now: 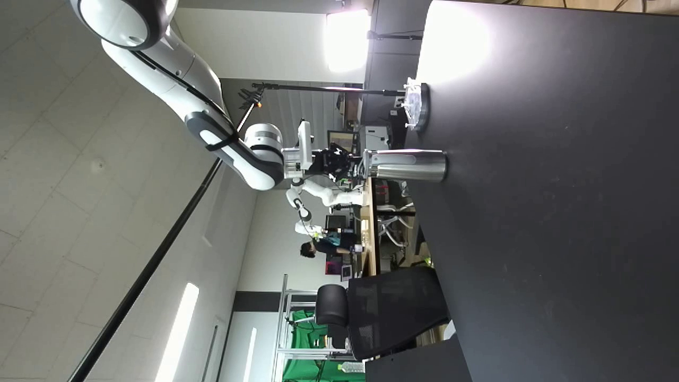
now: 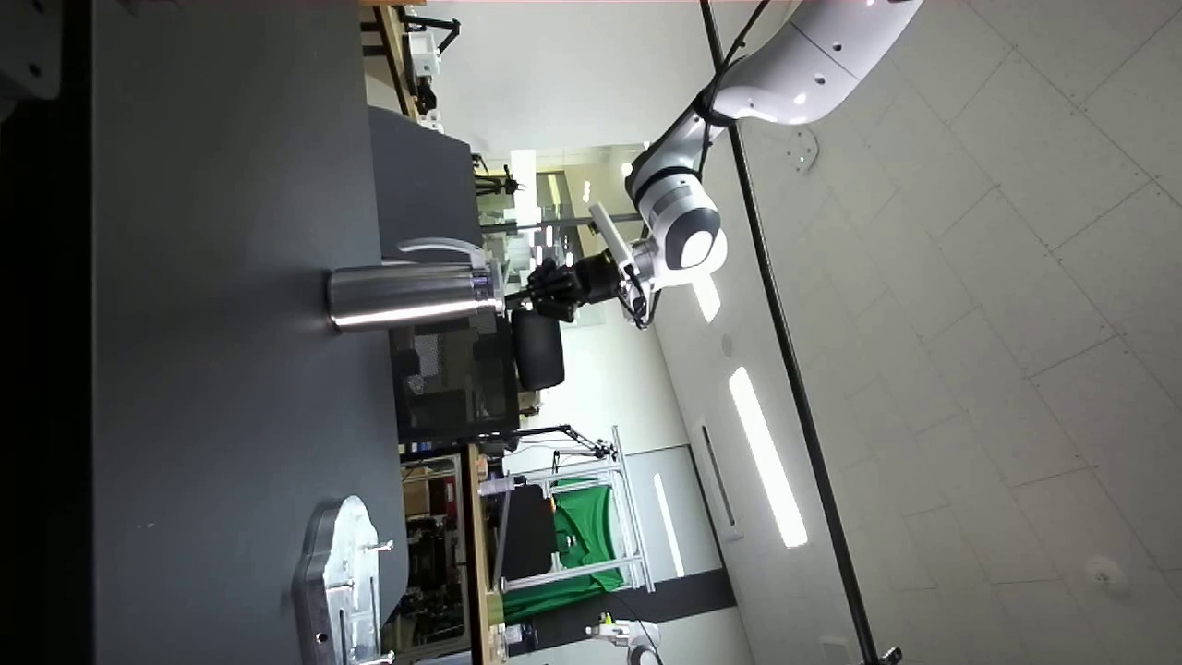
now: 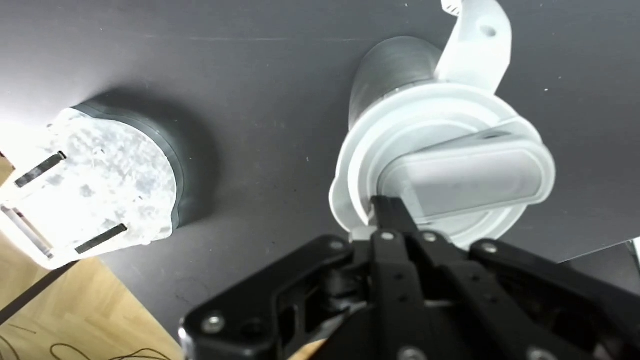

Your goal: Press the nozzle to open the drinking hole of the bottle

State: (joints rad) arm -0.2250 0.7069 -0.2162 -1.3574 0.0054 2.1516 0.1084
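The bottle is a silver metallic cylinder with a paler lid and a pale handle. It stands upright on the dark table in both exterior views (image 1: 408, 166) (image 2: 406, 296), whose pictures lie on their side. In the wrist view the bottle's whitish lid (image 3: 480, 175) with its raised nozzle lever fills the right middle, and the handle (image 3: 477, 50) points up. My gripper (image 3: 392, 202) has its fingers together with nothing between them. Its tips reach the lid beside the narrow end of the lever; contact is not certain. The gripper also shows above the lid in both exterior views (image 1: 362, 166) (image 2: 519, 300).
A low stand with a whitish top, a dark base and small pegs (image 3: 110, 175) sits near the table edge, to one side of the bottle; both exterior views show it too (image 1: 416, 104) (image 2: 342, 591). A black chair (image 1: 398, 313) stands beyond the table (image 1: 557, 212).
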